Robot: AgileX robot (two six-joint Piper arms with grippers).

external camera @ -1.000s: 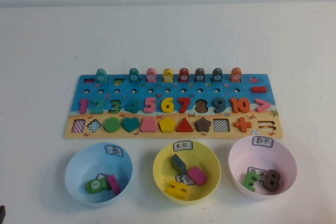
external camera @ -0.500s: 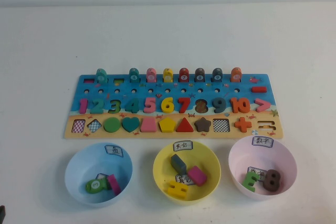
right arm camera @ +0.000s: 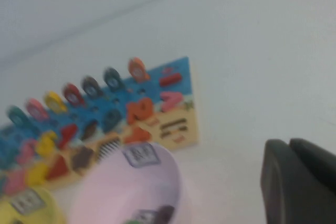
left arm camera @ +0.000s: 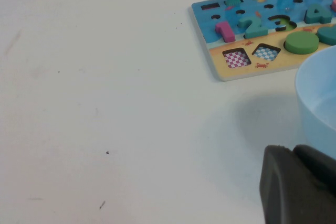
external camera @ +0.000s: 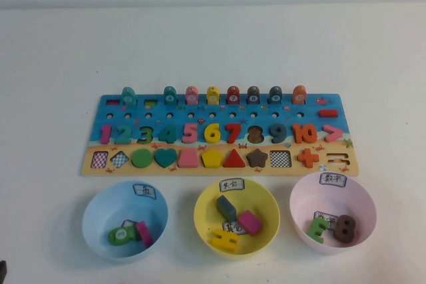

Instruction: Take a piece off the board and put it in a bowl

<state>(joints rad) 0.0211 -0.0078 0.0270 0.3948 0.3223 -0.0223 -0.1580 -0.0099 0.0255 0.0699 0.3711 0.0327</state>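
We judge the piece (external camera: 299, 94), upright at the right end of the board's (external camera: 106, 107) far row, light, rigid and best pinched across its flat faces, while left gripper (left arm camera: 299, 187) and right gripper (right arm camera: 299, 182) sit near the bowls, fingers' state unclear.

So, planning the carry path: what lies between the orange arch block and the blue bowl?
In the high view, the orange block is at the board's far right, the blue bowl near left; numbers and shapes lie between. Only the left claw shows there, at the near left corner.
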